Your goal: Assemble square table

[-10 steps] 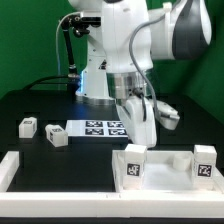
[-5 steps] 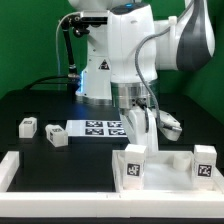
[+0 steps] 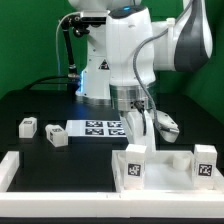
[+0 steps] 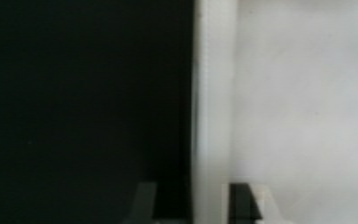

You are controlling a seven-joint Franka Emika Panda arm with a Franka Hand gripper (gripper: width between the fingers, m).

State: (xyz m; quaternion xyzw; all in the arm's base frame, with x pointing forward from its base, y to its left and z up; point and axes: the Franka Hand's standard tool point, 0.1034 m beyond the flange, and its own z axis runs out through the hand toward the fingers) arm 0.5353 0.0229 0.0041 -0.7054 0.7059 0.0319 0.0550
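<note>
The square table top (image 3: 168, 170) sits on the black bench (image 3: 75, 155) at the exterior view's lower right, rim up. Two tagged legs stand at its front, one at the near corner (image 3: 135, 165) and one at the far right corner (image 3: 205, 160). The pincer (image 3: 139, 135) hangs right over the top's rear edge, just behind that first leg, and this view hides its tips.

The wrist view fills in what's missing. A white surface of the top (image 4: 309, 100) fills one half of the picture, the dark bench the other, with a pale edge running between them. Two fingertips (image 4: 147, 203) show, set apart with that edge between them. Whether they squeeze it or merely straddle it, I cannot tell.

Only the exterior view shows the rest. Two loose legs lie well off toward its left, one (image 3: 28, 126) farther out and one (image 3: 55, 137) nearer the marker board (image 3: 100, 128), which lies flat in front of the robot's base. A long white L-shaped rail (image 3: 12, 168) runs along the front left corner.
</note>
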